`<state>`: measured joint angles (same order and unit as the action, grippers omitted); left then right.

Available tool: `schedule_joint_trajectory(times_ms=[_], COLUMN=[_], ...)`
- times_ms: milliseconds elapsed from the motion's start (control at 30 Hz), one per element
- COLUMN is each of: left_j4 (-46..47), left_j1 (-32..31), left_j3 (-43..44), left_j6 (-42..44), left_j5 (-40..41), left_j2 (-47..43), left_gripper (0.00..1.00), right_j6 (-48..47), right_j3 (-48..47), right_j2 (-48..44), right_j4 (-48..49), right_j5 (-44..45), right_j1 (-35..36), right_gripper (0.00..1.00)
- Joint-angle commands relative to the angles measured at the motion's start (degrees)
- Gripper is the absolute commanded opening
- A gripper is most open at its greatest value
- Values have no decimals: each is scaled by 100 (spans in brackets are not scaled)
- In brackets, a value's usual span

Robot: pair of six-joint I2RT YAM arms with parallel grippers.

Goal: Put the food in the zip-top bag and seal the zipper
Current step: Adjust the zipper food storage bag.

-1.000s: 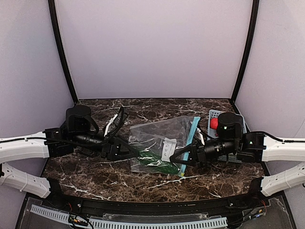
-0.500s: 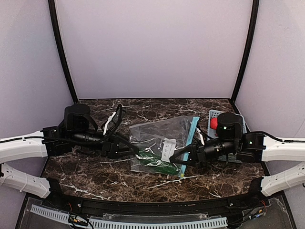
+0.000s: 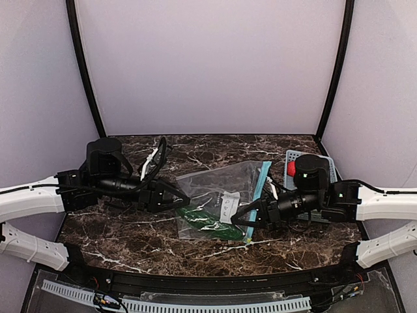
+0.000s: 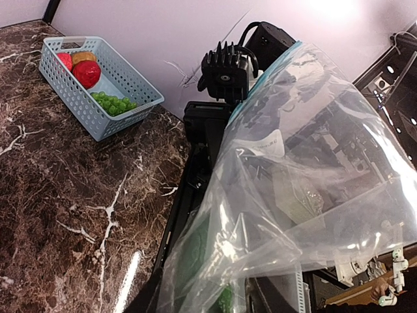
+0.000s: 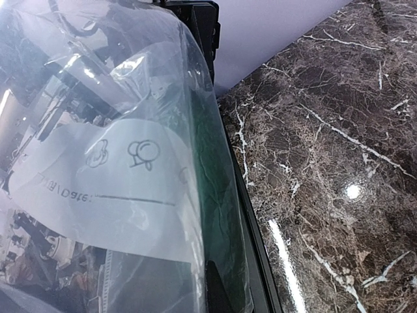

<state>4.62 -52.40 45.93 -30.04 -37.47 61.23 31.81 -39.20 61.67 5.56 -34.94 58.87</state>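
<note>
Dark marble table (image 3: 130, 241). Item: zip-top bag (image 3: 218, 189), mid-table; light, limp, slippery film, best taken at the zipper (image 3: 262, 182) edge. Holders: right gripper (image 3: 239, 218) pinching its mouth; left gripper (image 3: 185, 199), opening indiscernible. Beyond: food (image 4: 86, 72) in basket (image 4: 130, 114).

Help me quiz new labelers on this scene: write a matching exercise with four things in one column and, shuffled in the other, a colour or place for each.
Things
1. bag
2. basket
3. grapes
4. zipper

Descriptions
A. light blue, perforated walls
B. teal strip along the bag's edge
C. clear and crinkly
D. green, lying in the basket

Pairs: 1-C, 2-A, 3-D, 4-B
</note>
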Motion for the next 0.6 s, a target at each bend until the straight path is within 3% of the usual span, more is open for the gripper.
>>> schedule_joint_trajectory(times_ms=[0, 233, 567], left_j4=[144, 113, 138], left_j1=[-23, -20, -22], left_j3=[-140, -207, -210], left_j6=[-91, -122, -94], left_j5=[-191, -194, -181], left_j2=[-40, -11, 81], left_gripper=[39, 30, 3], right_j6=[10, 1, 9], right_j3=[-44, -84, -54], right_j2=[-37, -13, -50], right_j4=[134, 142, 127], right_j5=[-13, -31, 41], right_j1=[8, 5, 8], right_gripper=[0, 0, 0])
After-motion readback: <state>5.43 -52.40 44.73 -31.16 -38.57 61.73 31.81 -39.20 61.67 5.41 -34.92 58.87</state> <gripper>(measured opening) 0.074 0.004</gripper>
